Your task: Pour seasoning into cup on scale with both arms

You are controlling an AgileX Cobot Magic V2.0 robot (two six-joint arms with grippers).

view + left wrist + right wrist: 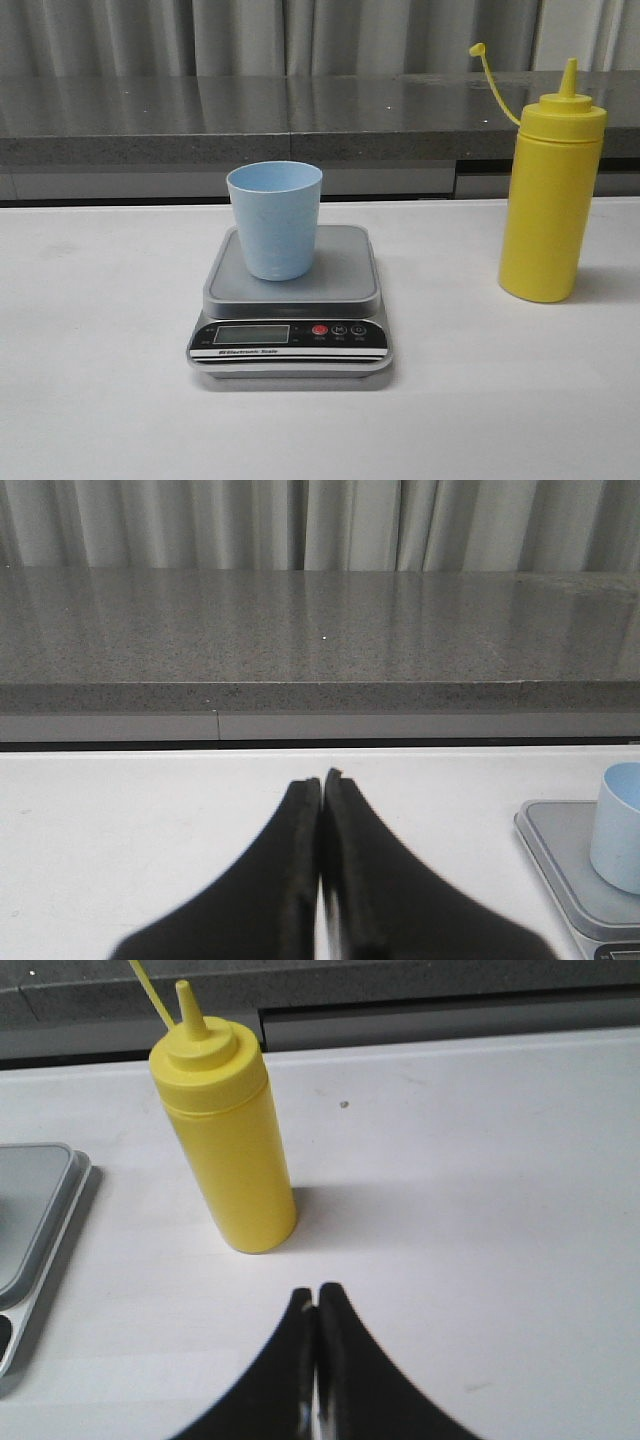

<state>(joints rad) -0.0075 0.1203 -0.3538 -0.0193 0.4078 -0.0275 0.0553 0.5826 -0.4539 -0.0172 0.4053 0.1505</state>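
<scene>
Grey curtains and a speckled stone ledge back the white table [100, 400]. Front view: a small light blue plastic tumbler [274, 220] stands on the flat steel-topped digital scale [290, 305], labelled "Electronic Scale"; the tall yellow plastic squeeze bottle [550, 195] stands upright well to its right, cap off on its tether. Nothing looks poured yet. Left wrist view: the left gripper [322, 780] is pressed together, empty, near the scale. Right wrist view: the right gripper [317, 1292] is likewise closed, empty, just short of the bottle.

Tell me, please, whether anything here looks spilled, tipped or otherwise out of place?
Nothing stands out: the blue cup sits upright on the kitchen scale, and the yellow squeeze bottle stands upright beside it, uncapped, with no visible spill.
</scene>
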